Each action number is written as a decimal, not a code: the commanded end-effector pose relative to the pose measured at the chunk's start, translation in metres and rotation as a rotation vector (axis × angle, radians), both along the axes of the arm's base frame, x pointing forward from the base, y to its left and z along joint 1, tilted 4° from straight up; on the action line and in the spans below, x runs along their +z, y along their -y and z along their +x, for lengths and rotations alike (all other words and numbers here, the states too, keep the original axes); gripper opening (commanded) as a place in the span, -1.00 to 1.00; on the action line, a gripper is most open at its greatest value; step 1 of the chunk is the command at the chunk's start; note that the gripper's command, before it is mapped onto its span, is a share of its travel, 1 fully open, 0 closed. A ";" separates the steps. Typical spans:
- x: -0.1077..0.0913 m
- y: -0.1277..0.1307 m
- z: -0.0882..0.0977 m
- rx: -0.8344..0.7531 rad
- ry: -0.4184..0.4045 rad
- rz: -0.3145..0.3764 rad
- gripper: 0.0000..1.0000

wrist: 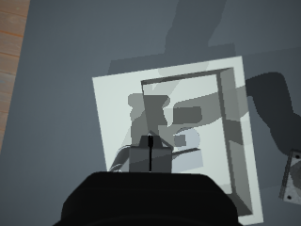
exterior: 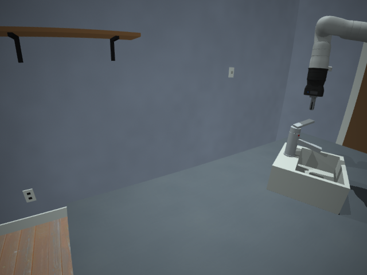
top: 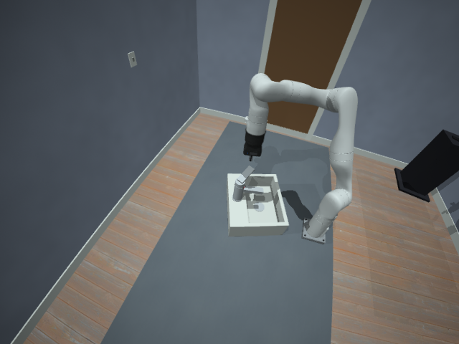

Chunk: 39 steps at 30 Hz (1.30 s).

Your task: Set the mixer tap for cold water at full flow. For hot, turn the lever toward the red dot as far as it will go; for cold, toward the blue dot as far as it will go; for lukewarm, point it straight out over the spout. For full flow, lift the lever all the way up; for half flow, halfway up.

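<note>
A grey mixer tap stands at the middle of the left side of a white sink basin on the floor. Its flat lever is raised and points up and away from the tap body; it also shows in the exterior view. A red dot is on the tap body. The spout reaches over the basin. My gripper hangs straight down, shut and empty, a short way above the lever's outer end, not touching it. In the wrist view the shut fingers are over the basin.
The arm's base plate is bolted to the floor right of the sink. A black box stands at the far right. A brown door is behind the arm. A wall shelf hangs high up.
</note>
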<state>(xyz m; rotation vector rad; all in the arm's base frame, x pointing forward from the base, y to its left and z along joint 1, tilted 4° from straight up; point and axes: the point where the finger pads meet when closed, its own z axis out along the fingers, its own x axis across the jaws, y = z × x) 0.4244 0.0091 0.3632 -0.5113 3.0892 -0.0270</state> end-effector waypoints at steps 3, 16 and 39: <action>0.004 -0.005 -0.002 -0.109 0.014 -0.007 -1.00; 0.008 -0.010 -0.006 -0.365 0.035 -0.005 -1.00; 0.012 -0.017 -0.010 -0.580 0.055 -0.001 -1.00</action>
